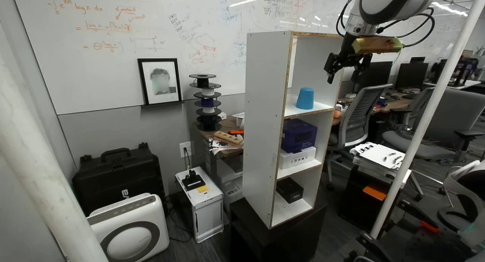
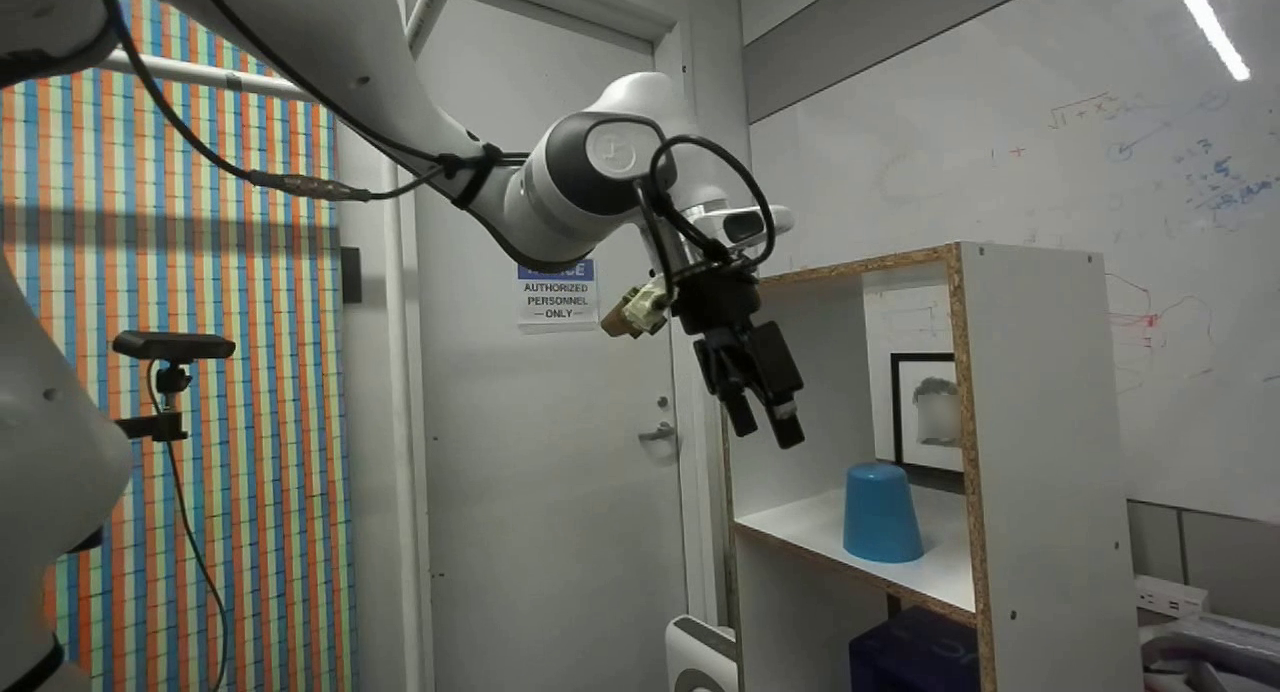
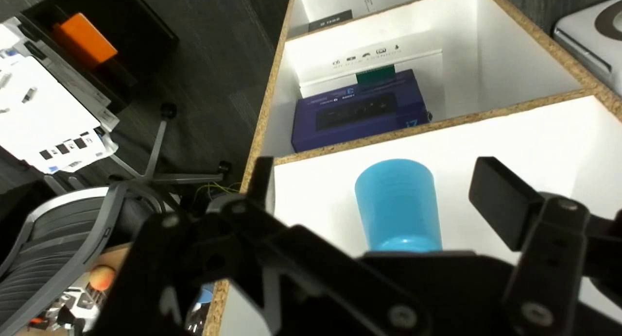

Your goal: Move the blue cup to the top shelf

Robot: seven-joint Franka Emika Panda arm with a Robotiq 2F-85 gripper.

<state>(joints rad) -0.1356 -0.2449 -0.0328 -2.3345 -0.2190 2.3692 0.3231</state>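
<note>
The blue cup (image 1: 305, 98) stands upside down on the white board below the top compartment of the shelving unit; the cup also shows in an exterior view (image 2: 881, 514) and in the wrist view (image 3: 399, 205). The top shelf shows mainly as its front chipboard edge in both exterior views (image 1: 317, 34) (image 2: 858, 264); its upper face is hidden. My gripper (image 1: 343, 73) is open and empty, above the cup and in front of the opening (image 2: 766, 428). In the wrist view the cup lies between the open fingers (image 3: 384, 188) but beyond them, untouched; its lower part in the picture is covered by the gripper body.
The unit's side panels (image 1: 265, 118) (image 2: 1045, 452) flank the compartment. A dark blue box (image 1: 299, 135) on a white box (image 1: 297, 158) fills the middle compartment, and a black box (image 1: 290, 190) sits in the bottom one. An office chair (image 1: 365, 114) stands beside the unit.
</note>
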